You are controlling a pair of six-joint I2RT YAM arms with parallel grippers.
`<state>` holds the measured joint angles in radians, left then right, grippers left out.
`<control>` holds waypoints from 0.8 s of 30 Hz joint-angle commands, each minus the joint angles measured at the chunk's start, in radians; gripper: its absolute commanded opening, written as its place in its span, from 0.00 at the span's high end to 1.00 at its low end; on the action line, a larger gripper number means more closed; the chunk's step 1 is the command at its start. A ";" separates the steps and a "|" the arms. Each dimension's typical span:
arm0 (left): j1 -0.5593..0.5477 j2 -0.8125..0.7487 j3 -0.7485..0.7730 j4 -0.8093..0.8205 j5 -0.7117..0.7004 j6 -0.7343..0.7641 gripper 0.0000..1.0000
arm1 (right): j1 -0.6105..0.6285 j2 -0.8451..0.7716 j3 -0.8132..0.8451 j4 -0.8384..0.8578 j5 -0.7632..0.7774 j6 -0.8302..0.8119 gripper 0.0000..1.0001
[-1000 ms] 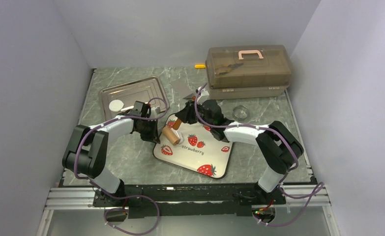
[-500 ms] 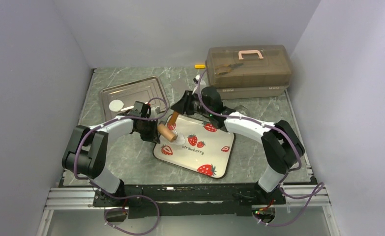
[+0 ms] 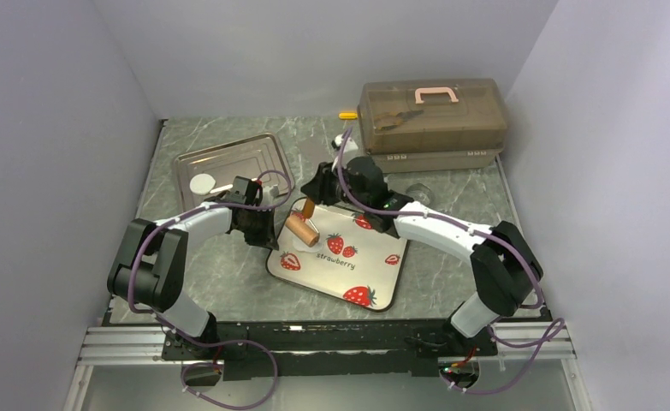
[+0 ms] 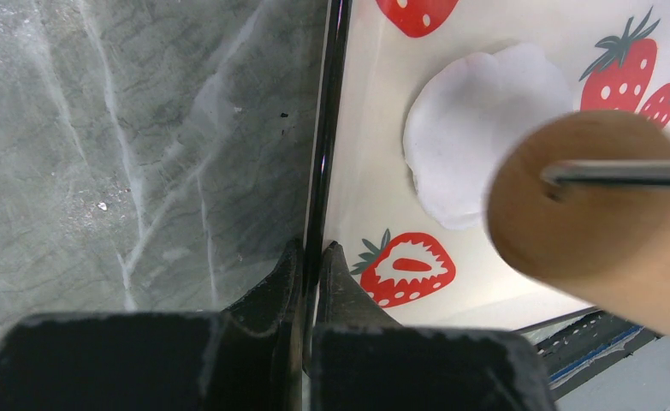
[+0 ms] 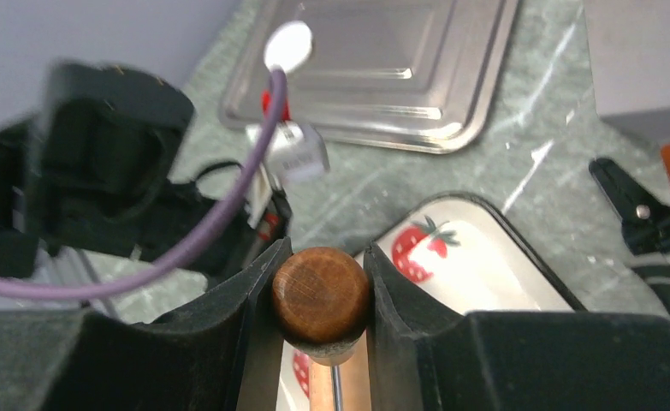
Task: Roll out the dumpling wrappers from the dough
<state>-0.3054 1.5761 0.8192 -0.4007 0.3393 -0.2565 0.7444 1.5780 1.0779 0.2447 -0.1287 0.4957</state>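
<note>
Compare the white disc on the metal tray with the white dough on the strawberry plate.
The disc lies on the metal tray; the dough lies on the strawberry plate. The disc is evenly round; the dough's edge is lobed. Both are flat and white.

Steel tray point(image 3: 237, 158) far left — brown toolbox point(image 3: 432, 116) far right; strawberry plate point(image 3: 335, 274), wooden roller point(image 3: 299, 228) between.
</note>
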 commanded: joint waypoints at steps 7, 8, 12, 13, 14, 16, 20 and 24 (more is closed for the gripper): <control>-0.006 0.008 -0.027 0.017 -0.104 0.003 1.00 | 0.031 -0.027 -0.228 0.166 0.211 -0.150 1.00; -0.006 0.007 -0.026 0.017 -0.103 0.004 1.00 | 0.030 -0.042 -0.248 0.149 0.248 -0.163 1.00; -0.005 0.006 -0.021 0.013 -0.103 0.009 1.00 | 0.004 -0.126 -0.342 0.111 0.359 -0.186 1.00; -0.006 0.008 -0.020 0.014 -0.103 0.010 1.00 | -0.006 -0.144 -0.360 0.103 0.366 -0.187 1.00; -0.006 0.008 -0.020 0.013 -0.103 0.008 1.00 | -0.013 -0.160 -0.367 0.088 0.377 -0.192 1.00; -0.005 0.009 -0.021 0.013 -0.100 0.009 1.00 | -0.019 -0.187 -0.370 0.070 0.393 -0.214 1.00; -0.006 0.011 -0.022 0.014 -0.098 0.008 1.00 | -0.020 -0.215 -0.317 0.036 0.388 -0.265 1.00; -0.006 0.010 -0.024 0.016 -0.095 0.009 1.00 | -0.016 -0.216 -0.223 0.052 0.305 -0.294 1.00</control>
<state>-0.3054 1.5753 0.8188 -0.4007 0.3389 -0.2562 0.7200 1.3853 0.7502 0.3008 0.2188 0.2749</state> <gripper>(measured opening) 0.043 0.355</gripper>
